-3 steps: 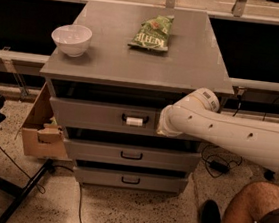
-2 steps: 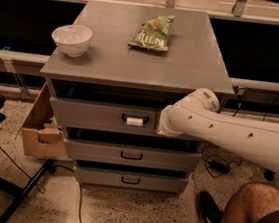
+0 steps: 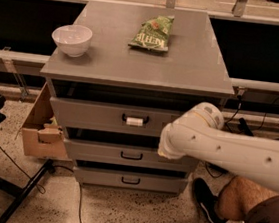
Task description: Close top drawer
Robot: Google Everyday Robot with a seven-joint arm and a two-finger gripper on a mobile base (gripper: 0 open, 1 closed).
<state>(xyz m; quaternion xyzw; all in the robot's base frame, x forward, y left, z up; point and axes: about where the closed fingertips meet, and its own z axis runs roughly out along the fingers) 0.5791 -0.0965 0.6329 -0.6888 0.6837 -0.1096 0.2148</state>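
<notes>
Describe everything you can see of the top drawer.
The top drawer is wide, with a flat grey front that looks like painted metal. Its dark handle sits centred, wrapped with a white tag. It stands partly pulled out, level, with a dark gap showing under the cabinet top. The claw, at the end of the white arm, is in front of the front's lower right part, right of the handle; it has backed away and isn't touching.

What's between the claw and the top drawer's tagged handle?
Nothing: in the camera view only bare grey drawer front separates the claw, low on the front's right part, from the tagged handle of the top drawer.
</notes>
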